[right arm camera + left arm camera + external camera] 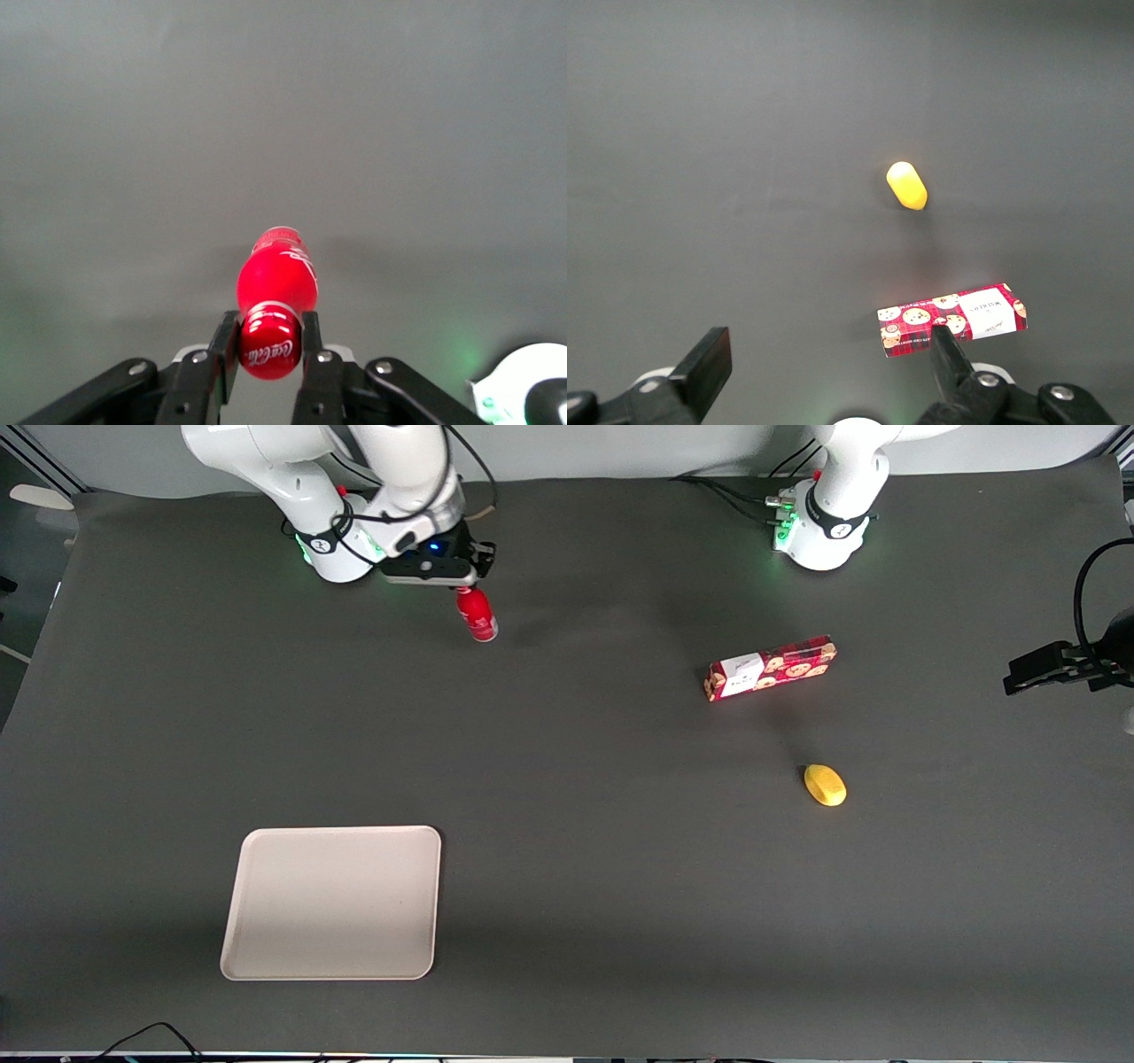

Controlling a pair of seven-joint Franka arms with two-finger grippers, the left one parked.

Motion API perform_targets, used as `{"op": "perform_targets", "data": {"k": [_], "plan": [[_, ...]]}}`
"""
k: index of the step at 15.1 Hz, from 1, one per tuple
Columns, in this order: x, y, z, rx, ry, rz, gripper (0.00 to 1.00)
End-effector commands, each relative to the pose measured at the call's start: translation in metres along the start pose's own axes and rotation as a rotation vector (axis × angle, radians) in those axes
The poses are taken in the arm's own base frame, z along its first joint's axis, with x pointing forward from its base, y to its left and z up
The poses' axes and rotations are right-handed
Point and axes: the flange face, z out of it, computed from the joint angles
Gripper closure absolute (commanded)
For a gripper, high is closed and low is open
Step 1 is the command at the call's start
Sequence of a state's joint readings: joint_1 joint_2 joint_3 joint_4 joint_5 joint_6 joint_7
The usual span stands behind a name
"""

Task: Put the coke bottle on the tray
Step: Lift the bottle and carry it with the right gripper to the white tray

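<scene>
Red and slim, the coke bottle (477,615) hangs from our gripper (464,588), close to the base of our working arm and well away from the front camera. From the wrist camera we see the two fingers (223,341) clamped on either side of the red cap (268,351), so we are grasping the bottle by its top. Its long axis runs down from the gripper toward the dark grey table (567,921), tilted a little toward the front camera. Its base hangs well above the table.

We take the tray (332,903), cream and flat with a low rim, as our landmark. It lies bare, much nearer the front camera than the bottle and well apart from it, shifted a little farther toward the working arm's end of the table. The coming move, as we judge it, is a long carry toward the front camera to bring the bottle over the tray.

Far from the tray, toward the parked arm's end, lie a red cookie box (770,668) and a small yellow object (825,785), the yellow one nearer the front camera.
</scene>
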State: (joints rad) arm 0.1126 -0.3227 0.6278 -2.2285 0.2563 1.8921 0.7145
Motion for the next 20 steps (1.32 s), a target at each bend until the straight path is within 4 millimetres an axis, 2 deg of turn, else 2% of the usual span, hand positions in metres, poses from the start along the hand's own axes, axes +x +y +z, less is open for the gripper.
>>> {"op": "perform_targets", "data": {"k": [1, 3, 5, 7, 9, 10, 12, 13, 17, 19, 20], "plan": [[0.054, 0.032, -0.091, 0.018, -0.007, -0.018, 0.9], [0.094, 0.063, -0.139, 0.03, -0.037, -0.064, 0.9], [0.135, 0.108, -0.172, 0.042, -0.056, -0.102, 0.9], [0.167, 0.143, -0.19, 0.011, -0.044, -0.166, 0.9], [0.198, 0.185, -0.194, -0.034, -0.028, -0.222, 0.9], [0.213, 0.208, -0.194, -0.042, -0.025, -0.248, 0.9], [0.248, 0.251, -0.182, -0.073, -0.045, -0.306, 0.9], [0.267, 0.265, -0.175, -0.086, -0.051, -0.325, 0.9], [0.34, 0.293, -0.142, -0.127, -0.031, -0.376, 0.9], [0.373, 0.295, -0.118, -0.144, 0.029, -0.419, 0.9], [0.392, 0.304, -0.1, -0.156, 0.061, -0.427, 0.9]]}}
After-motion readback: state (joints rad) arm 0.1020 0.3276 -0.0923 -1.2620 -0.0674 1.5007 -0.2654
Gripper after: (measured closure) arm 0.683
